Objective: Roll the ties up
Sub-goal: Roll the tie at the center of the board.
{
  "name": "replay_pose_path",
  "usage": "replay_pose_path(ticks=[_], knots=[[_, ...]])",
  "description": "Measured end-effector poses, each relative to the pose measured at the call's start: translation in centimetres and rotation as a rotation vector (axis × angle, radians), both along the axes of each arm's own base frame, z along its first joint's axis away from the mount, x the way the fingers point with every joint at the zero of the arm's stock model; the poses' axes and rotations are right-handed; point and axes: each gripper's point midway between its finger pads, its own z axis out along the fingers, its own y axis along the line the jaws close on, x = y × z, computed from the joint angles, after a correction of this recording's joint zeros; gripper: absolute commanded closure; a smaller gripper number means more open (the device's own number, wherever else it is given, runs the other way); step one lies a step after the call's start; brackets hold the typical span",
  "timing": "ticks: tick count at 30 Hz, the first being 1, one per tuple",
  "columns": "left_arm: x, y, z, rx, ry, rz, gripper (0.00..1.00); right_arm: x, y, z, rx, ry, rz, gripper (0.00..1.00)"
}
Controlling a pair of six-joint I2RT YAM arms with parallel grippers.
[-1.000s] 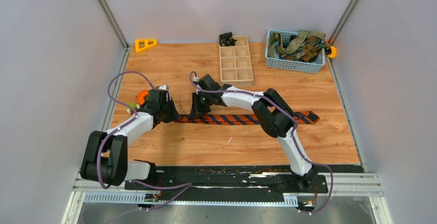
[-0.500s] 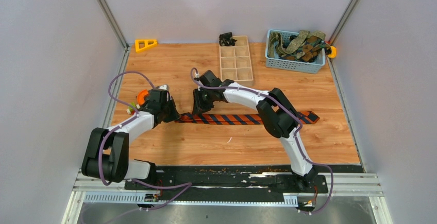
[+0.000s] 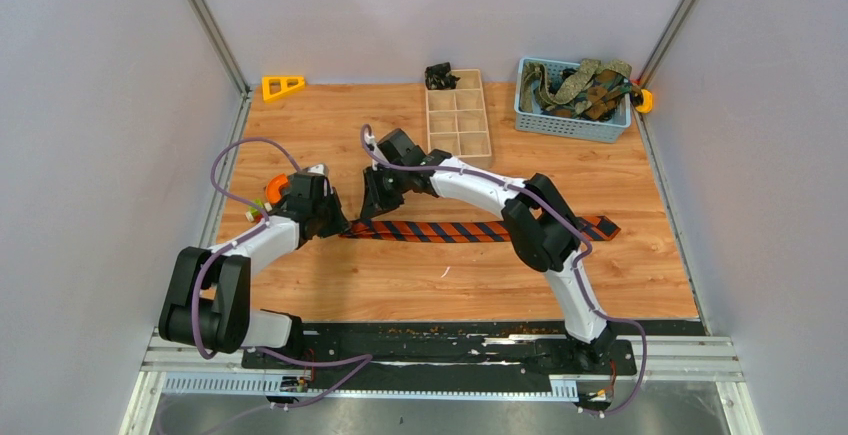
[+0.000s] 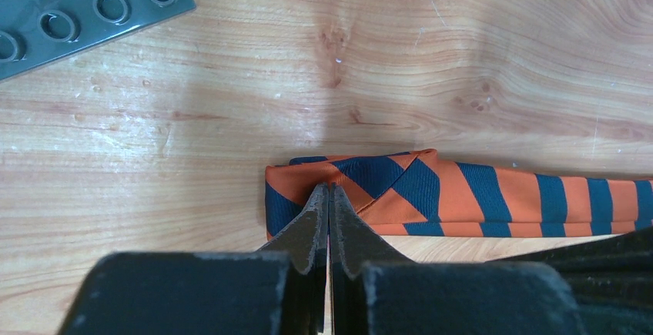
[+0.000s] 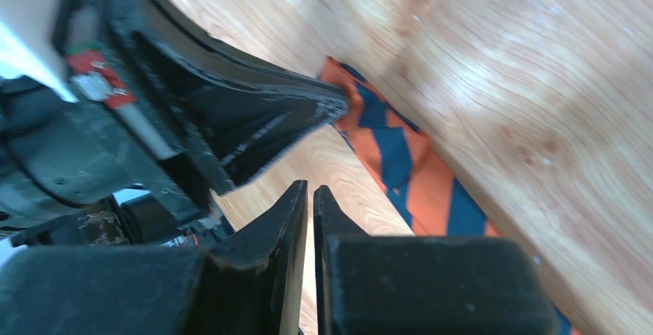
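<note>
An orange and navy striped tie [image 3: 470,232] lies flat across the table, its left end folded over [image 4: 370,177]. My left gripper [image 3: 340,227] is shut, and its tips [image 4: 329,190] rest on top of that folded end without fabric between them. It also shows in the right wrist view [image 5: 339,108], touching the tie's end [image 5: 416,173]. My right gripper [image 3: 372,210] is shut and empty [image 5: 310,189], just behind the tie's left end. Olive-green and brown patterned ties [image 3: 585,83] are piled in a basket.
A blue basket [image 3: 570,125] stands at the back right, a wooden divided box [image 3: 458,123] at the back middle with a dark bundle [image 3: 440,75] at its back left corner. An orange triangle [image 3: 283,85] lies back left. A grey studded plate [image 4: 69,4] is near my left gripper.
My right gripper has moved up and a little back from the tie's left end. My left gripper and the tie have stayed put.
</note>
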Motion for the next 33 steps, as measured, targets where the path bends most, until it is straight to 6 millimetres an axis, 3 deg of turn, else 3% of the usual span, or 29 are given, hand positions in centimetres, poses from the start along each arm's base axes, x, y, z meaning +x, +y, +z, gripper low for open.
replay_pose_path(ticks=[4, 17, 19, 24, 27, 33], knots=[[0.0, -0.1, 0.0, -0.003, -0.002, -0.002, 1.00, 0.3, 1.5, 0.1, 0.039, -0.012, 0.024, 0.99], [0.0, -0.2, 0.1, -0.008, -0.006, -0.009, 1.00, -0.5, 0.2, -6.1, -0.060, 0.058, 0.016, 1.00], [0.0, -0.2, 0.3, -0.009, -0.010, -0.011, 0.96, -0.8, 0.0, -6.5, -0.063, 0.068, 0.019, 1.00], [0.0, -0.2, 0.9, -0.004, -0.031, -0.023, 0.62, -1.2, -0.1, -6.8, -0.042, 0.068, 0.029, 1.00], [-0.2, -0.1, 1.7, -0.002, -0.046, -0.025, 0.60, -1.3, 0.0, -6.8, -0.031, 0.065, 0.032, 1.00], [-0.3, 0.1, 2.3, 0.004, -0.062, -0.023, 0.67, -1.6, -0.2, -6.6, -0.028, 0.068, 0.036, 1.00]])
